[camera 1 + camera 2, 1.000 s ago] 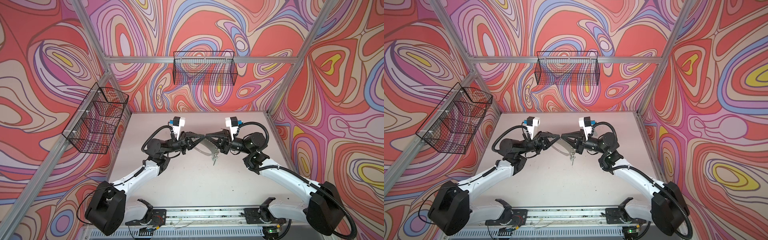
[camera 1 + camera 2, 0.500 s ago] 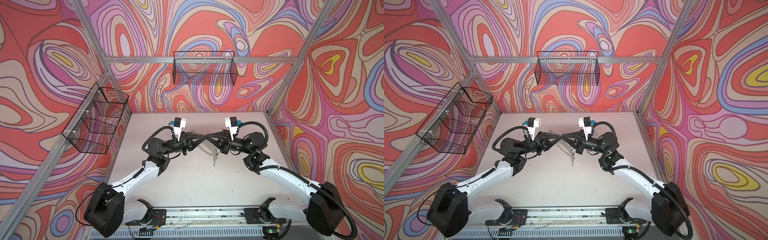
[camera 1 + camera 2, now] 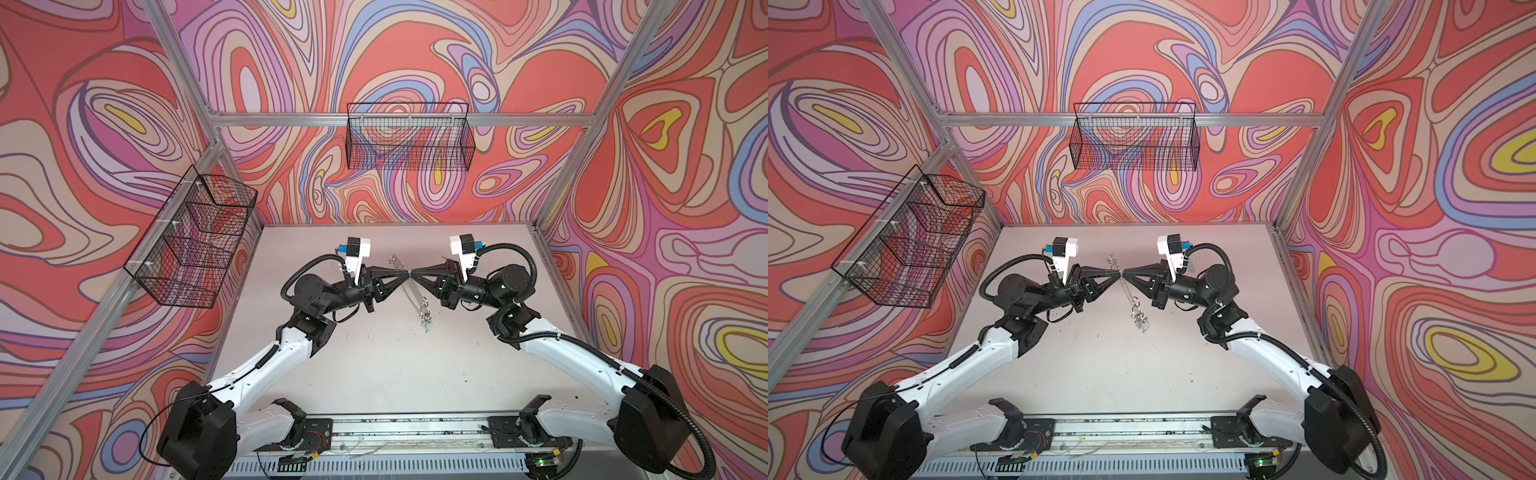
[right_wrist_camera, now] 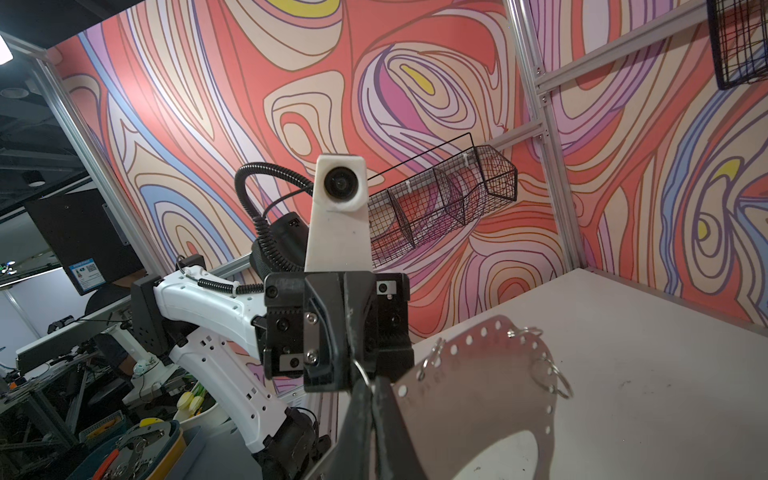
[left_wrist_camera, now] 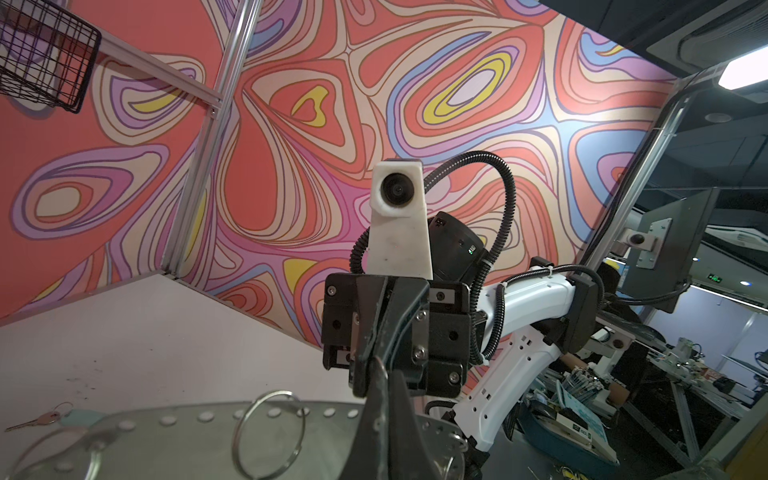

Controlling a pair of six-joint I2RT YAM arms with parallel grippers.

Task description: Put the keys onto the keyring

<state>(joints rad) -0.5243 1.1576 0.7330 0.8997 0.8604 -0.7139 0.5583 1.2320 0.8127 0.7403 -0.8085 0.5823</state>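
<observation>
Pale table (image 3: 374, 365) below; left gripper (image 3: 406, 274) and right gripper (image 3: 413, 274) meet mid-air, both pinching the keyring (image 3: 415, 297), keys (image 3: 424, 322) dangling off it; thin, stiff, slippery plate, likely best gripped by its rim

The enclosure walls (image 3: 415, 54) carry a swirling pattern of coral red, pink, lilac, blue and cream bands, outlined in dark brown with yellow cores, while the tabletop (image 3: 374, 374) is a plain pale pinkish grey flecked with dark specks. In both top views the side wire basket (image 3: 191, 241) at ten o'clock and the back wire basket (image 3: 409, 137) at twelve o'clock are black, and the left arm (image 3: 266, 365) and right arm (image 3: 582, 353) are white with black joints and black ribbed cables. The keyring (image 4: 478, 395) is dull silver-grey with a row of small round holes along its rim, and the pale metal key (image 5: 33, 423) in the left wrist view carries a mint-blue tag (image 5: 81, 417).
</observation>
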